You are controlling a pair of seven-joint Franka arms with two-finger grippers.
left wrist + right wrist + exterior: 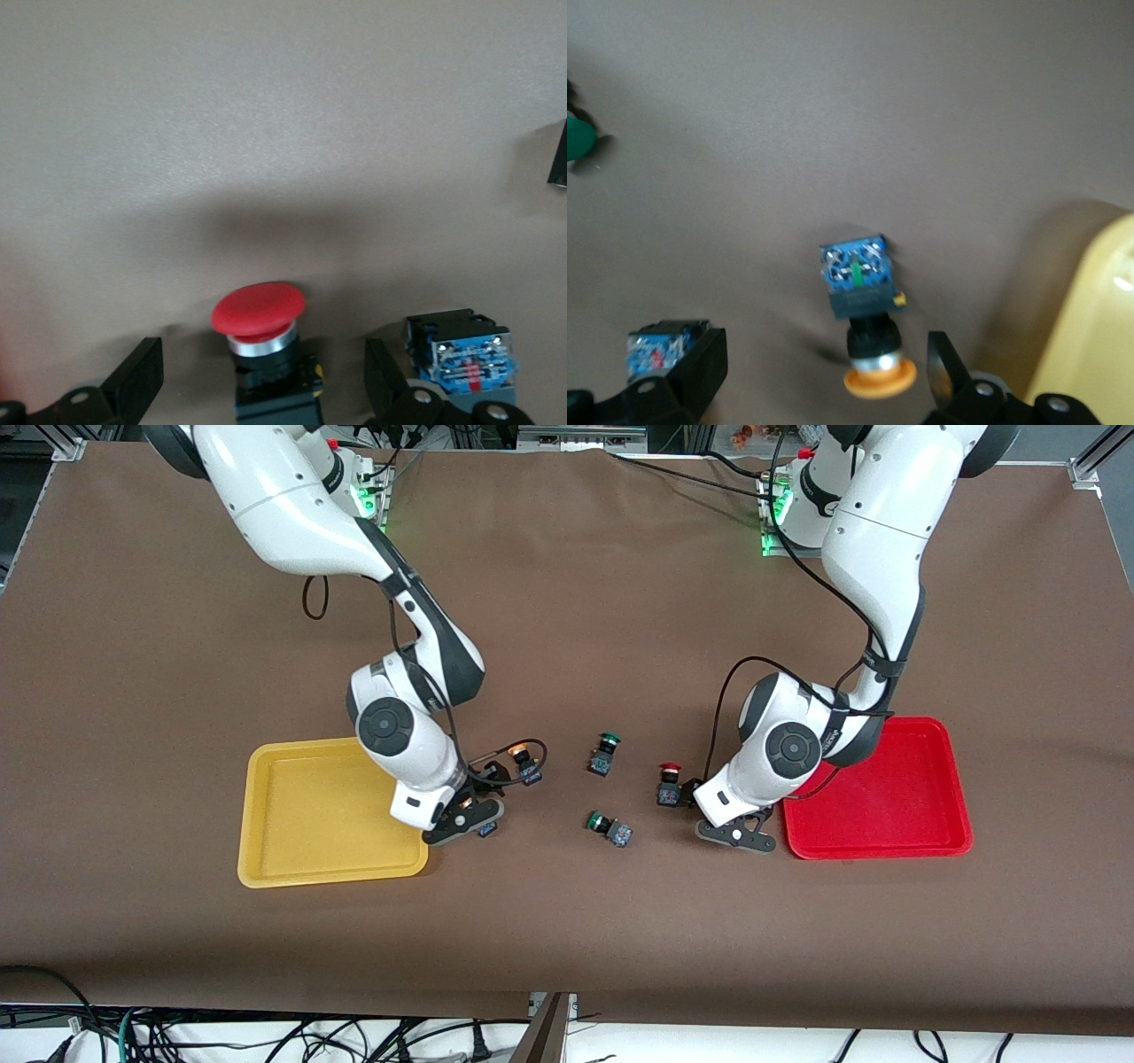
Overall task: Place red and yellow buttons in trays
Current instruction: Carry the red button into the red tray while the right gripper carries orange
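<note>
My right gripper [456,815] [826,372] is above the table beside the yellow tray [328,815] [1099,328]. It is open around a lying orange-yellow-capped button [866,341] [485,830]. The second orange-yellow button [525,764] [660,347] lies just outside one finger [709,363]. My left gripper [731,824] [263,381] is down beside the red tray [886,802]. It is open around a red-capped button [259,314], which the hand hides in the front view. A second red button [669,784] stands beside that hand. A blue-ended switch body [461,354] lies outside one finger [381,372].
Two green-capped switches [605,753] [609,828] lie between the two hands; one green cap [579,140] shows in the right wrist view. Both trays hold nothing. Brown table surface stretches all around.
</note>
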